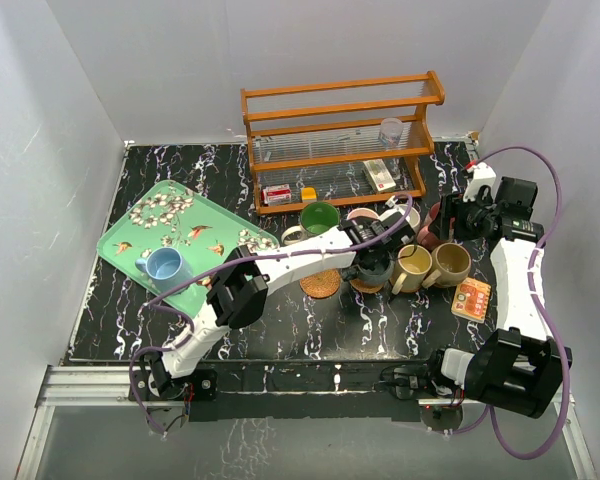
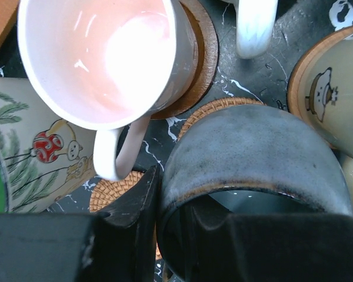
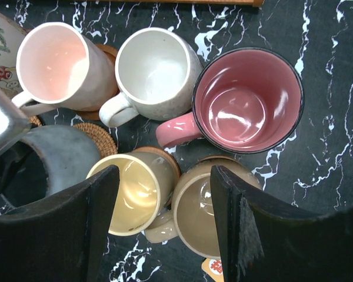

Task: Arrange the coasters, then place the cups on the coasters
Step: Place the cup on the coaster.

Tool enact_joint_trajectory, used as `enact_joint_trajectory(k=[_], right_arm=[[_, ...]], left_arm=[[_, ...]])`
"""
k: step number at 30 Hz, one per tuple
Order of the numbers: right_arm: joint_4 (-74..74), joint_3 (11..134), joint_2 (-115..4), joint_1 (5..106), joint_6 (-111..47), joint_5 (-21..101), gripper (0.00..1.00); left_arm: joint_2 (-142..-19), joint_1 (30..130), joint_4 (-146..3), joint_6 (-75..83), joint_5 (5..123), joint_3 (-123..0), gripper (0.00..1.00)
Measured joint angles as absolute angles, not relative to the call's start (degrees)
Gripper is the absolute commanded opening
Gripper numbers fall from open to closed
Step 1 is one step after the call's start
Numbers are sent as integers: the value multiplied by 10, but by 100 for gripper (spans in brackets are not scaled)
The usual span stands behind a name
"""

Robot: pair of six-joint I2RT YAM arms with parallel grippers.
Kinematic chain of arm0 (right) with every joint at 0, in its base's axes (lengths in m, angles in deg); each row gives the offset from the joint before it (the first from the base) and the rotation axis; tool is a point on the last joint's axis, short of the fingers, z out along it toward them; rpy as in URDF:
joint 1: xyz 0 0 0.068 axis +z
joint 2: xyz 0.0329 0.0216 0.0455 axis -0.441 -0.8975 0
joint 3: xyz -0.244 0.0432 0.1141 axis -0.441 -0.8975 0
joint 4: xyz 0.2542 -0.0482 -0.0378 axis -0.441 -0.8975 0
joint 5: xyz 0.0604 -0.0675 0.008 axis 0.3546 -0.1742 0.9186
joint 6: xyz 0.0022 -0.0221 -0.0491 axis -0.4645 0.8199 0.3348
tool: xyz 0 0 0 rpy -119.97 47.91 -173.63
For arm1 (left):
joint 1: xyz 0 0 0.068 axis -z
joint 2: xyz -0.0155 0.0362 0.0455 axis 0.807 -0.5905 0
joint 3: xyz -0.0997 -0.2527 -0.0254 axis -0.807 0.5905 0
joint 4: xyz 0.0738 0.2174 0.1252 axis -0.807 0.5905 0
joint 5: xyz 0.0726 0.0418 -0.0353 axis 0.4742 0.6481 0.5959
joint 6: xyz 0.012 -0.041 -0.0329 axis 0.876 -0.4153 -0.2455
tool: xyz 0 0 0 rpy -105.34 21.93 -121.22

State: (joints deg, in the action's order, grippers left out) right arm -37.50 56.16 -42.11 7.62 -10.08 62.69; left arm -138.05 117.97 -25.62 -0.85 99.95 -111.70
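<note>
My left gripper [image 2: 170,194] is shut on the rim of the dark grey-teal cup [image 2: 253,153], one finger outside the wall and one inside. That cup [image 1: 373,266] is over a woven coaster [image 2: 220,107]; whether it rests on it I cannot tell. A second woven coaster [image 1: 320,283] lies bare to its left. The pink-lined cup [image 2: 100,59] stands on a wooden coaster [image 2: 205,53]. My right gripper [image 3: 165,176] hangs open above the yellow cup [image 3: 132,191] and the tan cup [image 3: 203,214]. The cream cup [image 3: 156,73] and maroon cup [image 3: 247,100] stand behind them. The green cup [image 1: 318,218] stands to the left.
A light blue cup [image 1: 165,268] sits on the green flowered tray [image 1: 195,215] at the left. A wooden rack [image 1: 340,100] holding a glass tumbler [image 1: 391,130] and small boxes stands at the back. An orange card [image 1: 471,298] lies by the tan cup.
</note>
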Motion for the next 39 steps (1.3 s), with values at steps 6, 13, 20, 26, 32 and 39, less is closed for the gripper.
enact_joint_trajectory(k=[6, 13, 20, 26, 32, 39], right_arm=[[-376, 556, -421, 76, -101, 629, 62], [-375, 555, -421, 76, -101, 634, 62], [-375, 555, -421, 73, -101, 636, 62], [-375, 555, -421, 73, -101, 636, 62], [-375, 554, -421, 73, -101, 636, 62], [-375, 551, -421, 73, -101, 637, 63]], left_arm=[[-1401, 1180, -253, -8, 1000, -1118, 0], [-1402, 1180, -254, -8, 1001, -1118, 3], [-1402, 1180, -256, -7, 1001, -1118, 6], [-1402, 1180, -256, -5, 1003, -1118, 9], [-1402, 1180, -257, -3, 1003, -1115, 12], [-1402, 1180, -257, -2, 1003, -1112, 15]])
